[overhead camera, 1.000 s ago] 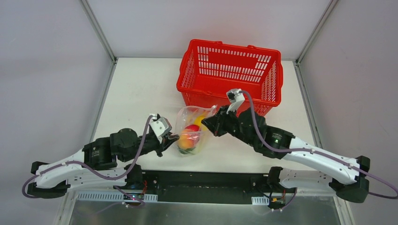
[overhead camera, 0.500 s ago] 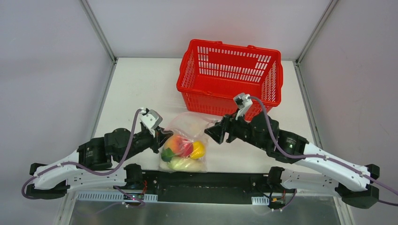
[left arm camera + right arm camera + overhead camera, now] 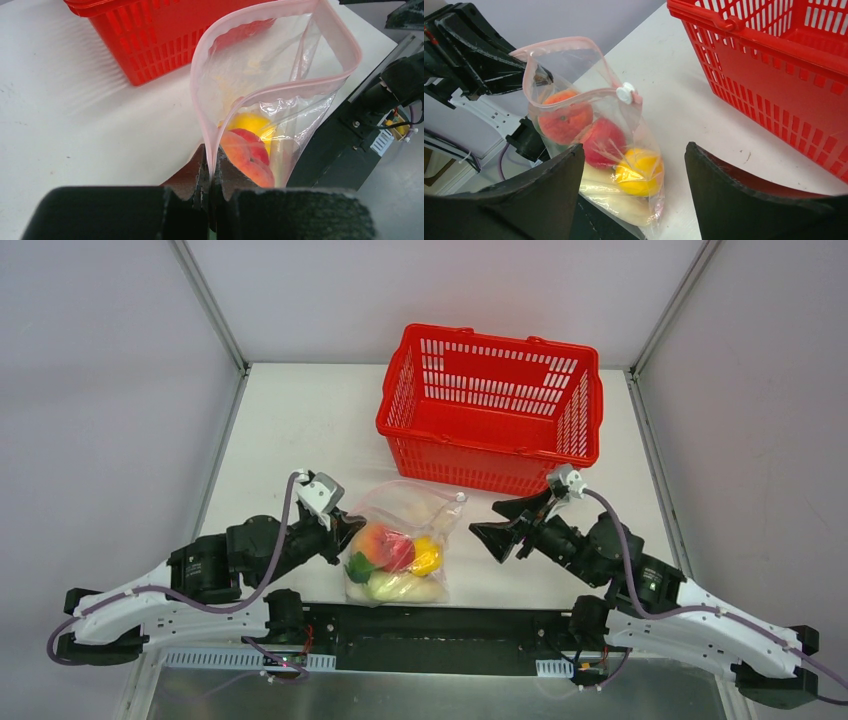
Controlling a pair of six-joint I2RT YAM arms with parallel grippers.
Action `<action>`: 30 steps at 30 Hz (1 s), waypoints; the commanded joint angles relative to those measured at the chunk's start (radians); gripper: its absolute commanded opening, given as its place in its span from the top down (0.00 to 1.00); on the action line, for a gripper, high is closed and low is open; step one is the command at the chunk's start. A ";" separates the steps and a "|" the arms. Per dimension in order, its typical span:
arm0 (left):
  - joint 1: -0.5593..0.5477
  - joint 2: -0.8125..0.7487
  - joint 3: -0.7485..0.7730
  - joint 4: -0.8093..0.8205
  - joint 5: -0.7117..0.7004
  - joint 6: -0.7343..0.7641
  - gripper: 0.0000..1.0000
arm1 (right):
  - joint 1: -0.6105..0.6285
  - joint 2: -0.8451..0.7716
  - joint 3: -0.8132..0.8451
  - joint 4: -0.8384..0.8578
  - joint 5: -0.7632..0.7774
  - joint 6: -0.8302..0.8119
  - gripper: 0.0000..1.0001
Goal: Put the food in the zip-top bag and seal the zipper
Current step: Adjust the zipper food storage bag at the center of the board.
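With the red basket [image 3: 490,405] standing at the back, the zip-top bag [image 3: 405,505] lies just in front of it between the arms, mouth gaping. The left gripper [image 3: 345,530] is pinched tight on the mouth corner, probably anchoring it for sealing. The right gripper [image 3: 492,530] is spread wide and holds nothing. It let go within the last second and backed off right, and the bag slumped nearer. All the food [image 3: 385,548] in view is inside. The zipper [image 3: 196,100] is unsealed, with its slider [image 3: 626,93] at the far end.
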State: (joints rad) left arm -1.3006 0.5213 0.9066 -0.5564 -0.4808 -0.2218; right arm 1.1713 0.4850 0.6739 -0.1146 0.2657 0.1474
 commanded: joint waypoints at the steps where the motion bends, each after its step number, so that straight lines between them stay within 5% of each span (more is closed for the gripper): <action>1: 0.006 -0.063 -0.051 0.121 0.003 -0.020 1.00 | -0.002 0.014 -0.023 0.080 -0.083 -0.096 0.25; 5: 0.006 -0.112 -0.095 0.160 0.053 -0.016 1.00 | -0.002 0.104 -0.027 0.102 -0.088 -0.125 0.36; 14: 0.006 -0.081 -0.069 0.106 0.051 -0.028 1.00 | -0.049 0.230 -0.085 0.376 -0.209 -0.024 0.42; 25: 0.006 -0.139 -0.102 0.125 0.073 -0.044 1.00 | -0.349 0.225 -0.158 0.511 -0.702 0.140 0.49; 30: 0.006 -0.161 -0.115 0.149 0.086 -0.045 1.00 | -0.363 0.246 -0.197 0.643 -0.744 0.186 0.60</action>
State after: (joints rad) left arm -1.3006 0.3790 0.7998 -0.4828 -0.4210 -0.2485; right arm 0.8154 0.7242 0.4992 0.3473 -0.3622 0.2703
